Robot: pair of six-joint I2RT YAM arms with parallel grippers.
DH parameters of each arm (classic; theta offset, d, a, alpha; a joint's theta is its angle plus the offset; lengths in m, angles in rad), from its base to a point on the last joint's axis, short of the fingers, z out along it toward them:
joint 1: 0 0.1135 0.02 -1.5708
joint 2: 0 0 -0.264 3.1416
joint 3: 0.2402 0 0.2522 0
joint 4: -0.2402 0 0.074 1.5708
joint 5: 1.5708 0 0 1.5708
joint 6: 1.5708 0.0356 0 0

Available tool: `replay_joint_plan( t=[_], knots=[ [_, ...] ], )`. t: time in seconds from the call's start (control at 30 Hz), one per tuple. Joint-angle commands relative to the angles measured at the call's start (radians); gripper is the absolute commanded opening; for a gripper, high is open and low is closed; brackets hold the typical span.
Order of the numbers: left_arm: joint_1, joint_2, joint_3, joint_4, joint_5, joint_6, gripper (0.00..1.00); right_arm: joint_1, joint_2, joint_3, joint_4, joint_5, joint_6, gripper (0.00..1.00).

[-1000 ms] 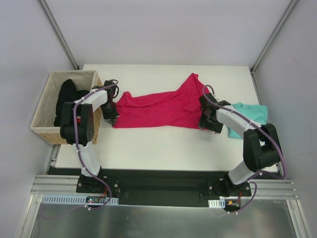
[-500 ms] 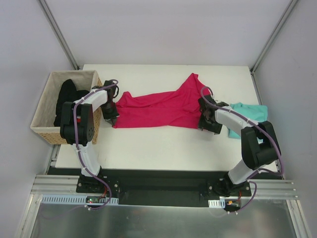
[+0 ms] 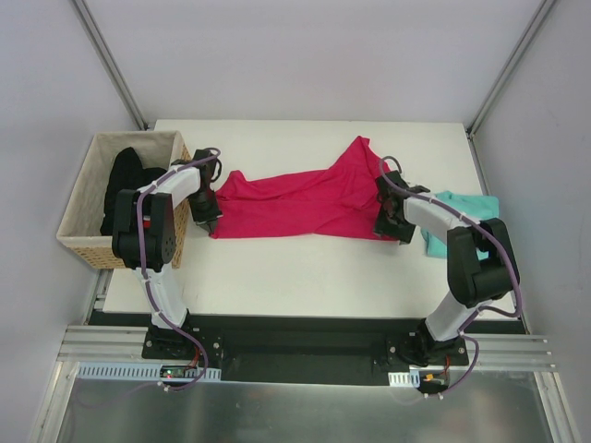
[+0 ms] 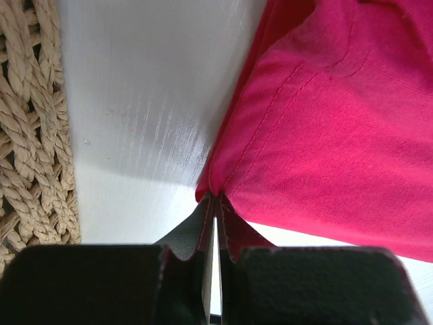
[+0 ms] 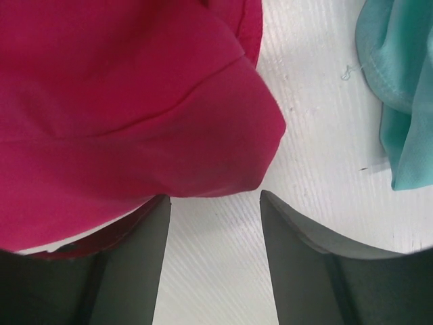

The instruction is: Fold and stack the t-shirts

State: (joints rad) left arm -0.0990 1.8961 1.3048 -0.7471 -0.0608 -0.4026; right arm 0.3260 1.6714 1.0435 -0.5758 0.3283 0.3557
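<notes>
Spreading: pink shirt [image 3: 295, 205] lies stretched along the table [image 3: 305, 268]; teal shirt [image 3: 459, 210] bunched near the right edge.
Left gripper [image 4: 214, 206]: pinched shut on the pink shirt's left corner.
Right gripper [image 5: 215, 203]: jaws apart at the right corner, gripping nothing.
Next: likely close there, then fold.

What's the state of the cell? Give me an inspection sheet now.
Surface: white table, flat.
Job's things: pink shirt spread crumpled across the middle; teal shirt bunched at the right edge, apart from it.
Clutter: basket at the table's left, black garment inside.
Grippers: left gripper shut on the pink shirt's corner; right gripper open at its right hem.
Cables: purple cable along each arm, no snag seen.
Surroundings: grey walls, metal frame posts.
</notes>
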Motion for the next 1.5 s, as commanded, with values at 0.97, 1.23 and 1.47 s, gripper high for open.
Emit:
replay_joint_plan(
  t=[0.97, 1.23, 1.47],
  knots=[
    [-0.005, -0.055, 0.047, -0.064, -0.047, 0.002, 0.00, -0.058, -0.085, -0.045, -0.010, 0.055, 0.040, 0.01],
    [0.012, -0.066, 0.050, -0.064, -0.063, 0.004, 0.00, -0.059, -0.087, -0.025, -0.061, 0.107, 0.019, 0.01],
    [0.030, -0.077, 0.042, -0.066, -0.074, 0.013, 0.00, -0.064, -0.061, 0.003, -0.091, 0.123, -0.034, 0.01]
  ],
)
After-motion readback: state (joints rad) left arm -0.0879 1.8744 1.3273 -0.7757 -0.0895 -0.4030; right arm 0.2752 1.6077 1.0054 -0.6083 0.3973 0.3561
